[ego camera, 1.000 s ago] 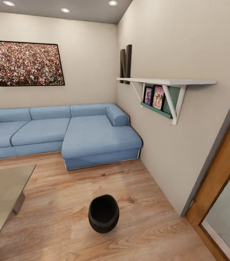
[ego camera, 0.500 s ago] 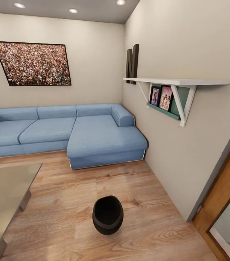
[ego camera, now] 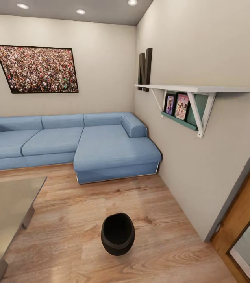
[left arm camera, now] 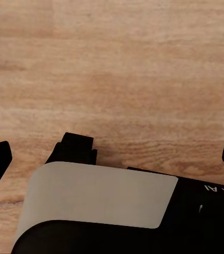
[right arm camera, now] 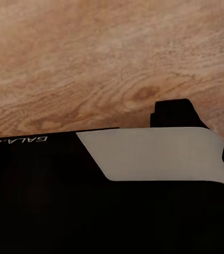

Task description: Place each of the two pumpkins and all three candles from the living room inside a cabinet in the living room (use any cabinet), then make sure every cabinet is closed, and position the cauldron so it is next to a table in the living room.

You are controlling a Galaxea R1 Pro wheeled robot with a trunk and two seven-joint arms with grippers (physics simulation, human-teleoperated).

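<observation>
A black cauldron (ego camera: 117, 234) sits upright on the light wood floor (ego camera: 81, 212), apart from the grey coffee table (ego camera: 2, 208) at the left edge and in front of a blue L-shaped sofa (ego camera: 81, 143). The left gripper (left arm camera: 112, 153) has its 2 fingertips spread wide, nothing between them, above bare planks. How far the right gripper's fingers are parted cannot be told.

**Camera setup: head high, wrists low**

The head view looks forward and down from standing height toward the sofa (ego camera: 101, 143) corner. Both wrist views face straight down, close over the wood floor (left arm camera: 112, 79), which all three views share.
</observation>
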